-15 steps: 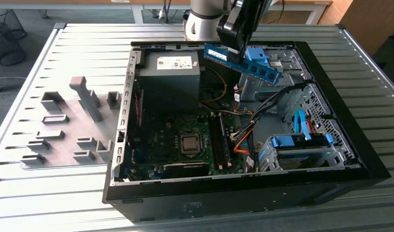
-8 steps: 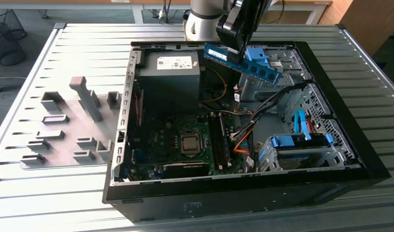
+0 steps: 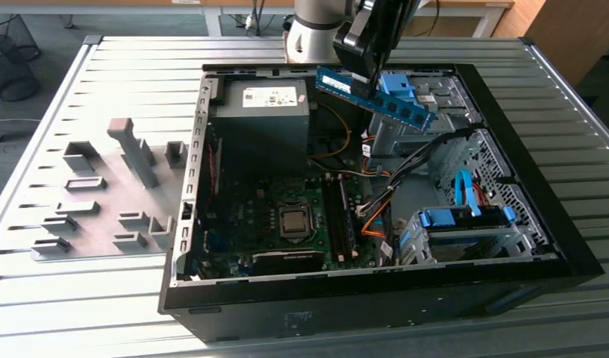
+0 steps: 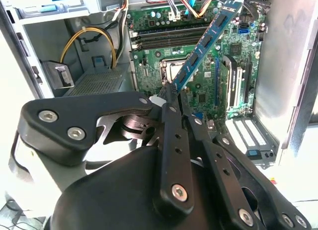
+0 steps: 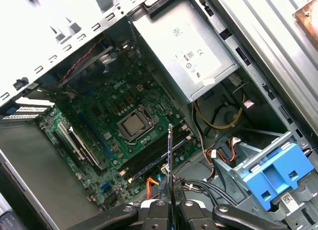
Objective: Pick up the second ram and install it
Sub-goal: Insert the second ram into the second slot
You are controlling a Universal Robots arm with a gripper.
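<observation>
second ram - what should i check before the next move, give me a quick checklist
1. Grip: tool shut near the middle of the second ram: ok.
2. Clearance: ram held in the air above the open case: ok.
3. Alignment: ram lies at an angle to the memory slots: not ok.
4. Free slot and open latches: cannot tell.
5. Orange cables run close beside the slots; whether they overhang them: cannot tell.
</observation>
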